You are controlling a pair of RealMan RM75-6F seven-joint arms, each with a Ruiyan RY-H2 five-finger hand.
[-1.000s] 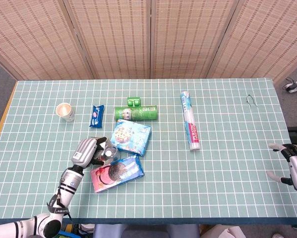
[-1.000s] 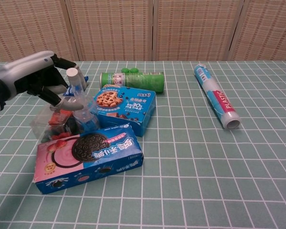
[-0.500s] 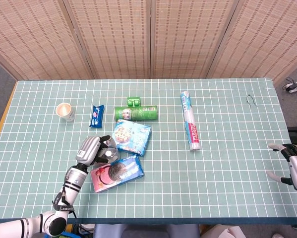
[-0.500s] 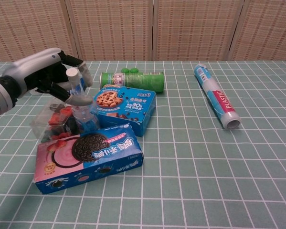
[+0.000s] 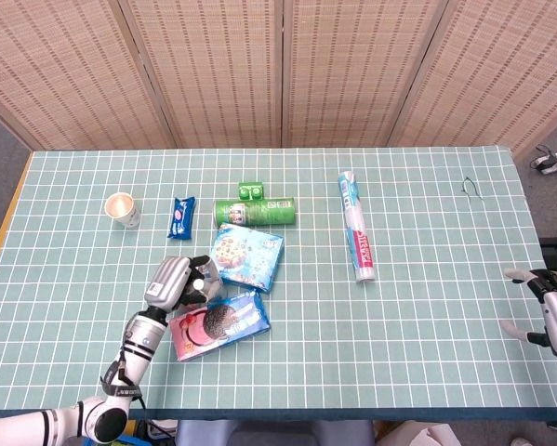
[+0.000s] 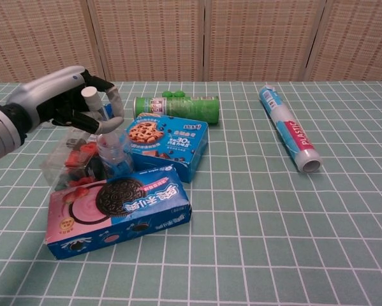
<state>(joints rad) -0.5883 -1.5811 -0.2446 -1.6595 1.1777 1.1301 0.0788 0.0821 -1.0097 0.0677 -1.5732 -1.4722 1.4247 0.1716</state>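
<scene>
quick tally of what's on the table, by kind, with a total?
Cookie boxes: 2, the Oreo box and the chocolate-chip box
Small snack packs: 1, blue pack
Green cans: 1, lying, with a small green item beside it (1)
Plastic wrap rolls: 1
Paper cups: 1
Clear bottles: 1, held by the left hand
Clear containers: 1
Thin dark loops: 1
Total: 10

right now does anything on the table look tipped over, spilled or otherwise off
Nothing is spilled or damaged. The green can lies on its side behind the blue cookie box, and the small bottle in the left hand leans a little. The Oreo box sits askew, close against the bottle.
</scene>
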